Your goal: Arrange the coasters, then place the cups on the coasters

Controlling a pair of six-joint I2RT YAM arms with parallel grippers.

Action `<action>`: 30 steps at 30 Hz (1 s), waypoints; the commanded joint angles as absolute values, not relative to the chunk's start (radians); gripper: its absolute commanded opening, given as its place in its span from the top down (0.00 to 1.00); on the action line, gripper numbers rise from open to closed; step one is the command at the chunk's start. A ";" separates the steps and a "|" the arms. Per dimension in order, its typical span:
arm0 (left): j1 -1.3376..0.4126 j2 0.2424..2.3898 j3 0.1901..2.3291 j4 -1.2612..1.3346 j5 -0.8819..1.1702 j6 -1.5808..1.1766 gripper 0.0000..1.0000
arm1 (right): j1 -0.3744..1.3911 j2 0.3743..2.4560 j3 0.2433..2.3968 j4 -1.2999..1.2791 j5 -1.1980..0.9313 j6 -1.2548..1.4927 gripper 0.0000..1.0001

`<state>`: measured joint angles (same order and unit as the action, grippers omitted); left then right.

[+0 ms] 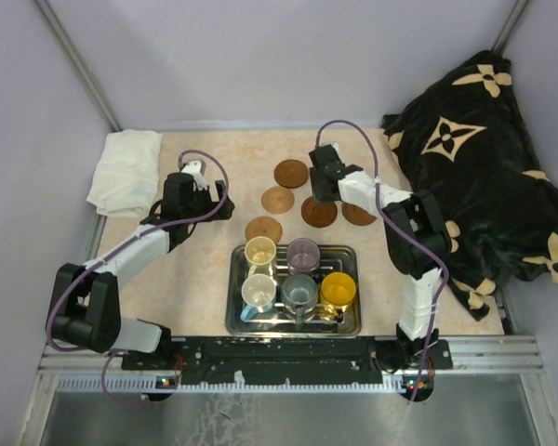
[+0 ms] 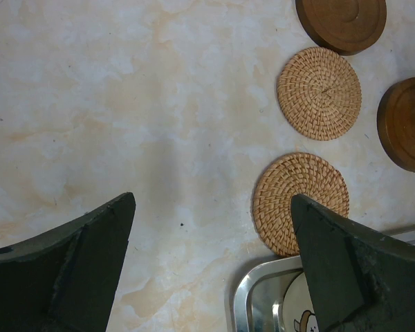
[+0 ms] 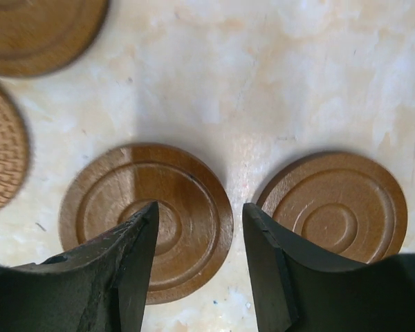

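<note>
Five round coasters lie behind the metal tray [image 1: 232,311]: two woven ones [image 1: 277,199] [image 1: 263,229] and three dark wooden ones [image 1: 291,173] [image 1: 319,212] [image 1: 358,214]. Five cups stand in the tray: cream [image 1: 260,251], purple [image 1: 303,253], white [image 1: 259,291], grey [image 1: 299,292] and orange-yellow [image 1: 338,290]. My right gripper [image 3: 200,211] is open just above a wooden coaster [image 3: 187,187], its jaws astride that coaster's right edge, with another wooden coaster [image 3: 332,207] to the right. Left of the coasters, my left gripper [image 2: 213,197] hangs wide open over bare table, empty, near a woven coaster [image 2: 290,200].
A folded white cloth [image 1: 126,170] lies at the back left. A black blanket with cream flower marks [image 1: 484,177] is heaped along the right side. Walls close in the table behind. The tray's corner [image 2: 245,297] shows under my left gripper's right finger.
</note>
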<state>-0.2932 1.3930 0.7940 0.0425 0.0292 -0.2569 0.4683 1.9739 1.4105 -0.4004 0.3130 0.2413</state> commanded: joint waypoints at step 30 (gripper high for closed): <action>-0.318 1.541 0.852 0.059 0.066 -0.221 0.00 | 0.642 2.244 1.877 -0.507 0.131 0.208 0.51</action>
<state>-0.2970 1.5009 0.8242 0.0616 0.0780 -0.2508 0.6125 2.2410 1.8355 -0.5156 0.1383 0.2100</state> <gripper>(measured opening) 0.997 0.489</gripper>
